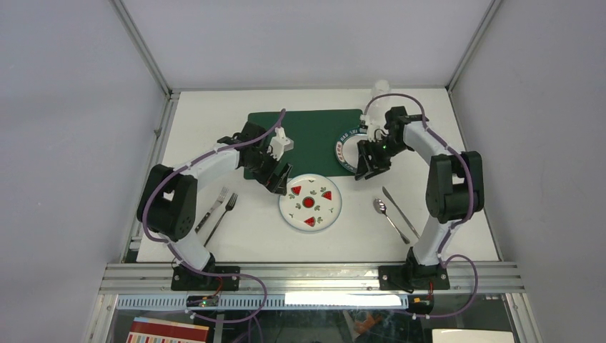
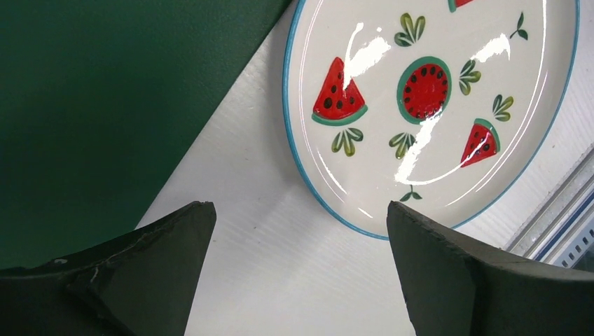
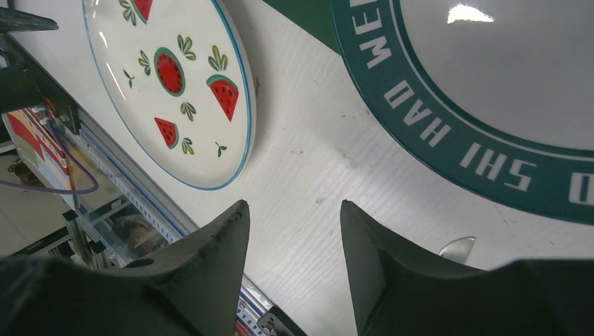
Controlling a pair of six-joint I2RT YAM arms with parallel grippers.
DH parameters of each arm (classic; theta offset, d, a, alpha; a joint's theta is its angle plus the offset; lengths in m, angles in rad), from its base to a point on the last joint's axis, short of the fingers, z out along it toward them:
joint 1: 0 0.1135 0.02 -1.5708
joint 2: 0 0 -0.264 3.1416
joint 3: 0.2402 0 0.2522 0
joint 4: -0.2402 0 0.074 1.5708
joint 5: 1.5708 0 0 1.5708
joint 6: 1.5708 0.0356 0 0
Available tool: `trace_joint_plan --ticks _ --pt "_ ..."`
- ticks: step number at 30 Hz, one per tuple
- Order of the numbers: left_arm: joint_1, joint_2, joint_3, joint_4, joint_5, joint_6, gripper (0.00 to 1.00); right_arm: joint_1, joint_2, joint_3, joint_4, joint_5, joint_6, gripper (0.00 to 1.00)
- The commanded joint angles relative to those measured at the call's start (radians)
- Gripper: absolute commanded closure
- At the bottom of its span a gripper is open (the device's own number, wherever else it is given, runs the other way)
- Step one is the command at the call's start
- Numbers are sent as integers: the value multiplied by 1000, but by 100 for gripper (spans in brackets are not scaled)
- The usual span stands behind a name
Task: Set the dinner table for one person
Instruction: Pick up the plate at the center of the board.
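The white dinner table (image 1: pixel 207 121) holds a dark green placemat (image 1: pixel 314 132). A watermelon-patterned plate (image 1: pixel 310 203) lies on the table just in front of the mat. A white plate with a lettered green rim (image 1: pixel 344 145) overlaps the mat's right edge. My left gripper (image 1: pixel 277 184) is open and empty, low over bare table at the watermelon plate's left rim (image 2: pixel 378 161), beside the mat (image 2: pixel 105 105). My right gripper (image 1: pixel 368 170) is open and empty, over bare table (image 3: pixel 315 161) between the lettered plate (image 3: pixel 490 84) and the watermelon plate (image 3: pixel 196 112).
Two forks (image 1: pixel 218 209) lie at the front left of the table. A spoon (image 1: pixel 386 213) and a knife (image 1: pixel 400 213) lie at the front right; the knife's tip shows in the right wrist view (image 3: pixel 459 248). A clear glass (image 1: pixel 381 87) stands at the back right.
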Motion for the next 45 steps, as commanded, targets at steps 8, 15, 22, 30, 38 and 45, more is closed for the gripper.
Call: trace_joint_plan --ticks 8,15,22,30,38,45 --pt "0 63 -18 31 129 -14 1 193 43 -78 252 187 106 48" --pt "0 40 -43 33 104 -31 2 282 8 -157 414 274 205 49" --pt "0 8 -57 33 72 -66 7 327 -51 -237 490 313 284 49" --pt "-10 59 -52 41 94 -83 34 360 -25 -254 491 262 278 51" --pt "-45 148 -17 54 105 -93 65 366 -16 -250 484 230 271 54" --pt "-60 187 4 56 103 -97 75 365 0 -232 459 183 250 100"
